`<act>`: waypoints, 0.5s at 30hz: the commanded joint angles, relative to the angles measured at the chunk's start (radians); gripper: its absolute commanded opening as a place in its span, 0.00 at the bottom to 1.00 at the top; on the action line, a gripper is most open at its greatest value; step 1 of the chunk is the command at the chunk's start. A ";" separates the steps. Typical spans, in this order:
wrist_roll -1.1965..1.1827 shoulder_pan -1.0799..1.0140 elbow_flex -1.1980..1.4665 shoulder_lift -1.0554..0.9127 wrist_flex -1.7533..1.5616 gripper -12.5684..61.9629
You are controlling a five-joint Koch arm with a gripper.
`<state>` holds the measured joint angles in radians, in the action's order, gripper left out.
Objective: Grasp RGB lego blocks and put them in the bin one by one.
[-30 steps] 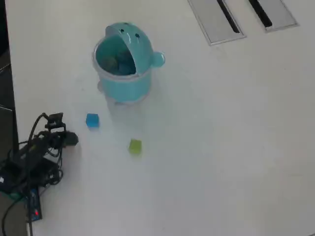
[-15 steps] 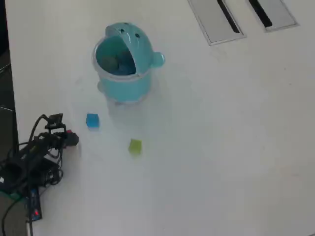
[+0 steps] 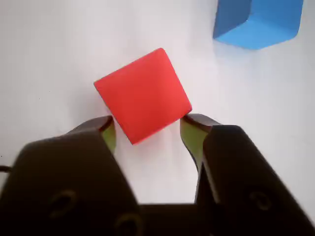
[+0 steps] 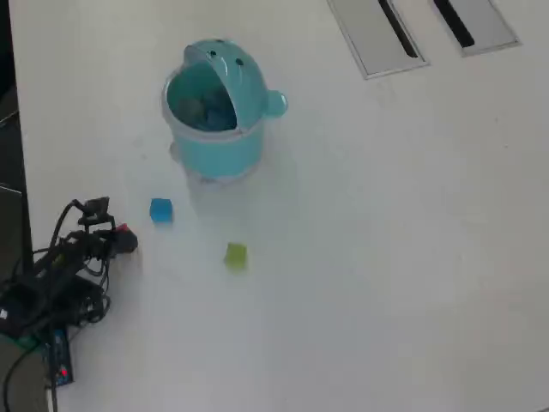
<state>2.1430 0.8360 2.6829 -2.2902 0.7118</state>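
No block is binned yet, as far as I can see; the claw [image 3: 147, 129] stands part shut around the red block [image 3: 142, 96], blue [image 3: 258, 22] just beyond, green [image 4: 235, 255] and bin [image 4: 214, 150] farther off

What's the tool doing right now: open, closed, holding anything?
Tool: part shut, jaws either side of the red block, tips at its lower corners; the block sits on the table, not clamped or lifted.

- The arm sits folded low at the left edge of the overhead view, with its cables bunched up behind it.
- The pincer [image 3: 146, 129] points downward, its 2 jaws part shut.
- Both dark fingertips [image 3: 193, 132] show yellow-green inner pads.
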 commanded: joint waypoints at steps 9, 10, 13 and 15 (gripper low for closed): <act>0.009 -0.012 -0.063 -0.046 -0.140 0.56; 0.009 -0.012 -0.069 -0.040 -0.140 0.56; 0.012 -0.008 -0.080 -0.012 -0.172 0.56; 0.025 -0.005 -0.083 0.006 -0.193 0.56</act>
<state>2.1476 0.8283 2.6983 -2.2795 0.5890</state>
